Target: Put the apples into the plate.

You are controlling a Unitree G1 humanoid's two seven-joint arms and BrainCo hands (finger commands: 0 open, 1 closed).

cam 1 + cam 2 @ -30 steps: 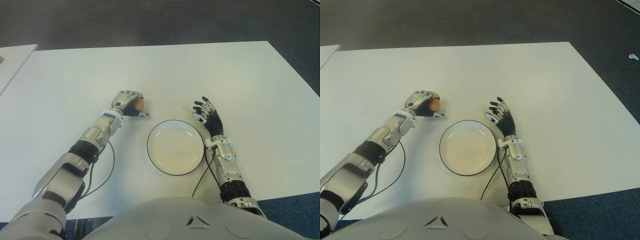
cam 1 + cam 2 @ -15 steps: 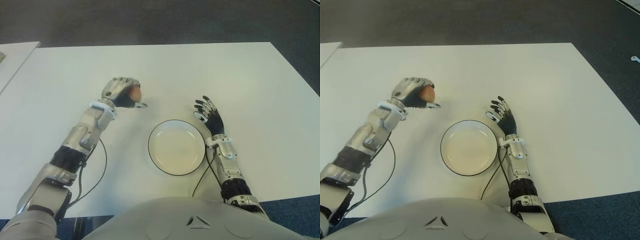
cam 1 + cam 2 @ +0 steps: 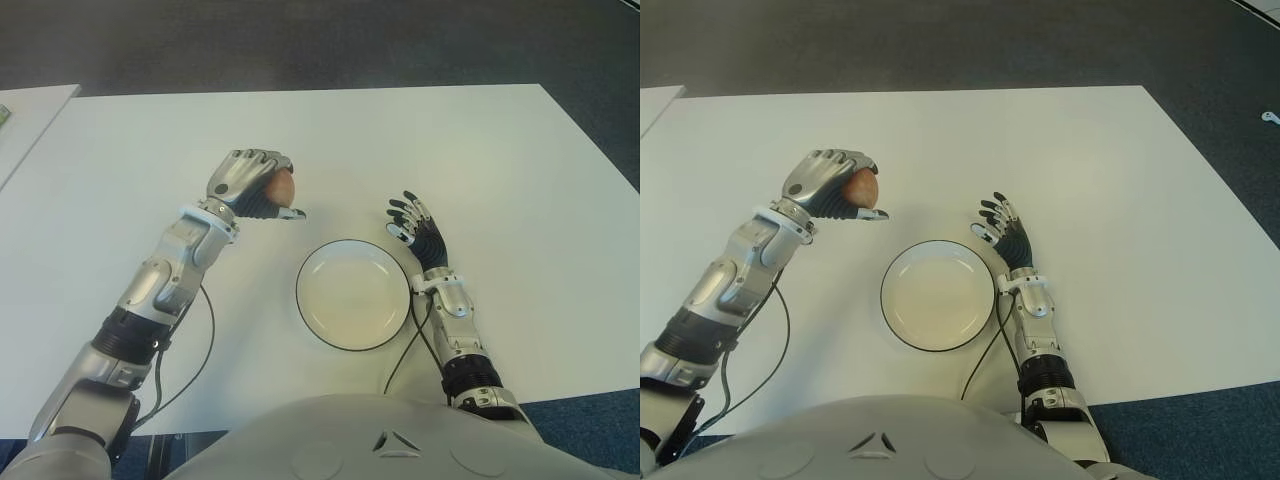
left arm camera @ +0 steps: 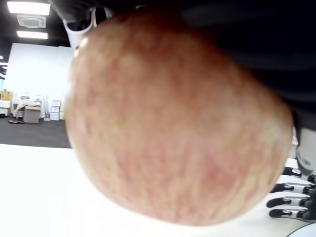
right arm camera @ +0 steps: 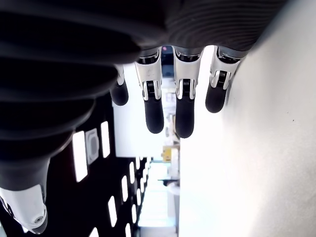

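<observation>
A white surface (image 3: 330, 130) fills most of both eye views, with dark carpet (image 3: 300, 40) beyond its far edge and at its right corner nearest the robot. A 2nd pale surface (image 3: 30, 110) shows past the left edge.

The left arm (image 3: 160, 285) reaches from the near left corner toward the middle of the surface. Its left robot hand (image 3: 250, 185) is lifted above the surface, fingers curled over and clenched on 1 apple (image 3: 281, 188). The left wrist view is almost filled by that apple, red-streaked over yellow, pressed against the dark palm.

The plate (image 3: 353, 294), round, white, with a thin dark rim, lies close to the near edge at the middle of the surface, nothing on it. The apple is held farther from the near edge than the plate and toward the left edge, clear of the rim.

The right robot hand (image 3: 416, 228) shows just beside the plate's right side, fingers (image 5: 154, 106) extended and relaxed, gripping nothing. A dark cable (image 3: 408, 345) curves along the near right rim of the plate.
</observation>
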